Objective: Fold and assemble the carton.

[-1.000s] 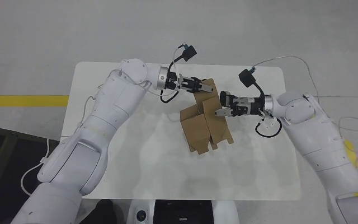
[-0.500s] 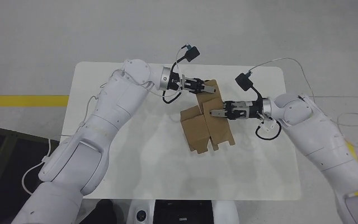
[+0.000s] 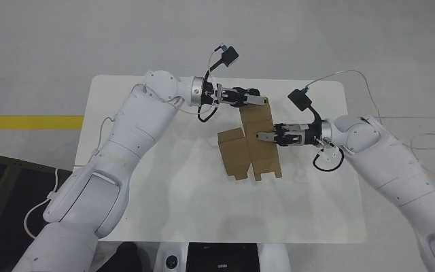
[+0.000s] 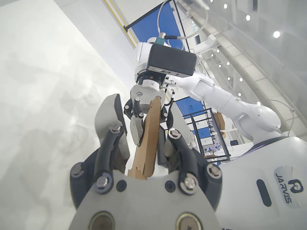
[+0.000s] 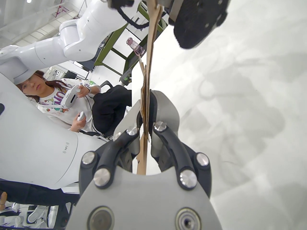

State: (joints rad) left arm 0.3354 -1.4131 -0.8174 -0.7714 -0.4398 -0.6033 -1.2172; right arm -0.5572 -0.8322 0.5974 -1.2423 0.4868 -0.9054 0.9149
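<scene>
A flattened brown carton [image 3: 251,146] hangs in the air over the middle of the white table [image 3: 136,204], held by my right gripper alone. My right gripper [image 3: 264,136] is shut on the carton's right edge; in the right wrist view the cardboard [image 5: 150,48] runs edge-on between its closed fingers [image 5: 165,111]. My left gripper [image 3: 257,100] is at the carton's far end and stands open. Its fingers [image 4: 112,118] straddle the cardboard edge [image 4: 148,130] with a gap on both sides. The left gripper [image 5: 156,3] also appears across the carton, pads apart from the sheet.
Bare white tabletop surrounds the carton on all sides, with the widest free room to the left and at the front. Loose cables [image 3: 326,75] loop from both wrists. A yellow floor line [image 3: 41,122] runs beyond the table's left edge.
My right gripper closed on the carton's right edge. The carton has straightened and flattened, its far flap now pointing toward the table's back. The left gripper shifted slightly farther back.
</scene>
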